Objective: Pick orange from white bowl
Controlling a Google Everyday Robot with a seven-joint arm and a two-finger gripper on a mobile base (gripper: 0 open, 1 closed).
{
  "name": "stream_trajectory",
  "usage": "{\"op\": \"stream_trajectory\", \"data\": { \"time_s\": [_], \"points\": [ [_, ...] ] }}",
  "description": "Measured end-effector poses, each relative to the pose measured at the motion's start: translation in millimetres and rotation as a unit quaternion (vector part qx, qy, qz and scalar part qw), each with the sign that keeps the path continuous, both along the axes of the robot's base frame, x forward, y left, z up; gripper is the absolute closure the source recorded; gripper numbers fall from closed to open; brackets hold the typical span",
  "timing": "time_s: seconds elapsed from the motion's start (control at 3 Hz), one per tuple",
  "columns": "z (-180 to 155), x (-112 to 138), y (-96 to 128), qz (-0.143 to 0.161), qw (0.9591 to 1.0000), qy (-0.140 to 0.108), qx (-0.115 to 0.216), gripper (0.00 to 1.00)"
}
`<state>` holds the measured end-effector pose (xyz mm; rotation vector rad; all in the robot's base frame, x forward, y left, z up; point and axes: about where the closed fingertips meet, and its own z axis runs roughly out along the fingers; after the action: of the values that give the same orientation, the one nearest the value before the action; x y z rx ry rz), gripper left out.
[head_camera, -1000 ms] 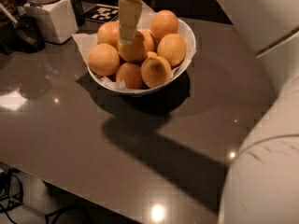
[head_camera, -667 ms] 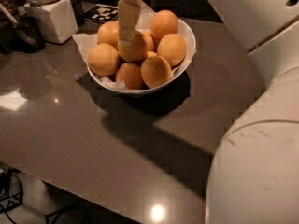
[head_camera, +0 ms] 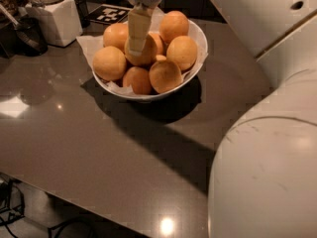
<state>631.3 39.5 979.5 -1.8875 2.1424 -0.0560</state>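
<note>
My gripper point(head_camera: 136, 51) above the white bowl point(head_camera: 148, 96), over the middle orange point(head_camera: 148, 58).

Nearest, my white arm point(head_camera: 267, 172) fills the lower right, over the grey table point(head_camera: 99, 148). Past it sits the bowl, paper-lined and heaped with oranges. My gripper comes from above toward the orange at the heap's middle; whether it is touching it or clamped there I cannot tell. Behind, at left, stands a white jar point(head_camera: 54, 21) beside a black-and-white marker point(head_camera: 110, 14).

Wide white bowl point(head_camera: 148, 95) piled with round yellow-orange fruit.
The gripper point(head_camera: 135, 49) is over the middle orange point(head_camera: 150, 54).
</note>
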Motion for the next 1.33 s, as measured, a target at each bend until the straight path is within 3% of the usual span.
{"op": "stream_trajectory", "data": {
  "time_s": [1.33],
  "points": [
    [-42.6,3.6,-0.5,0.001,0.9987,0.049,-0.011,0.27]
  ]
}}
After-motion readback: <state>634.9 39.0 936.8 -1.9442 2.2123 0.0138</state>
